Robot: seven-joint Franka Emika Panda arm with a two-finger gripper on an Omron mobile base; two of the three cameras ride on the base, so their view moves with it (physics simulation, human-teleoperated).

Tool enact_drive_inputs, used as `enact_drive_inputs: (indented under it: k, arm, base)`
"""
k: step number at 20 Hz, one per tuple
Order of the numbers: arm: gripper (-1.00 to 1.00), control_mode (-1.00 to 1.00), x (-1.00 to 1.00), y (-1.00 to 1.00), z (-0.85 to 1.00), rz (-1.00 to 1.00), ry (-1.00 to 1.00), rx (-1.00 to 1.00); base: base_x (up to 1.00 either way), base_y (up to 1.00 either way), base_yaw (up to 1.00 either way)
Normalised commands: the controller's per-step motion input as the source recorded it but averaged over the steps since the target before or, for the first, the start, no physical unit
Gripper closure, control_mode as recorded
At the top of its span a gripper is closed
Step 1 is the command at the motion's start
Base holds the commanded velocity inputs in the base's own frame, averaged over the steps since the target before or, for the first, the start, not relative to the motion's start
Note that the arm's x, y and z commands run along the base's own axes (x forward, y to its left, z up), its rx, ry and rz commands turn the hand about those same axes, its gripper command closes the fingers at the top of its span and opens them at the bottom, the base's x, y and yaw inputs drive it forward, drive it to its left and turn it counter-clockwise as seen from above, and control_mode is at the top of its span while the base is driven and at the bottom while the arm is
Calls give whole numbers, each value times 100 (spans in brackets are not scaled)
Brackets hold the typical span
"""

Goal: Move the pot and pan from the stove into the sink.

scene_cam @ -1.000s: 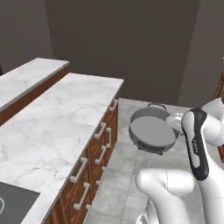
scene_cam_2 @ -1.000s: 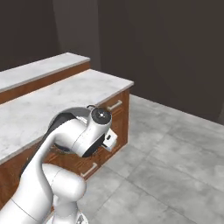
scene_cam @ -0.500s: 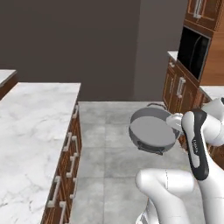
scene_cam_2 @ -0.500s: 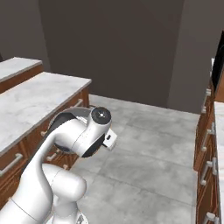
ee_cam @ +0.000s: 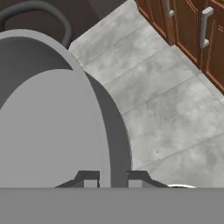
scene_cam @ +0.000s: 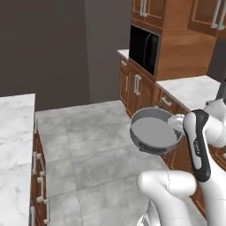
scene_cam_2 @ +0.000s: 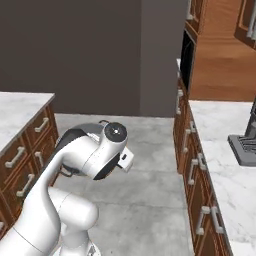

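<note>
**A:** What do you see from the left base view?

**B:** You carry the pot [scene_cam: 154, 131] in the air above the floor [scene_cam: 92, 145], beside the cabinets [scene_cam: 141, 88]. It is stiff metal and looks heavy, hanging off one side.

**A:** And the right base view?

**B:** Your arm [scene_cam_2: 90, 155] covers the load here; only a dark loop peeks above it.

**A:** The hand view?

**B:** The gripper [ee_cam: 113, 178] is clamped on the pot's wall [ee_cam: 116, 131], one finger inside and one outside. The smooth rim may slip, so keep it level.
</note>
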Motion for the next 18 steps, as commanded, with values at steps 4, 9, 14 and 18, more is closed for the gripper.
enact_drive_inputs:
  k: [4,9,14,18]
  arm:
    - [100,100,0,0,0,0,0,0]
    - [100,100,0,0,0,0,0,0]
    - [100,100,0,0,0,0,0,0]
    - [100,100,0,0,0,0,0,0]
  base:
    - [3,0,-49]
    - [3,0,-49]
    - [3,0,-49]
    - [3,0,-49]
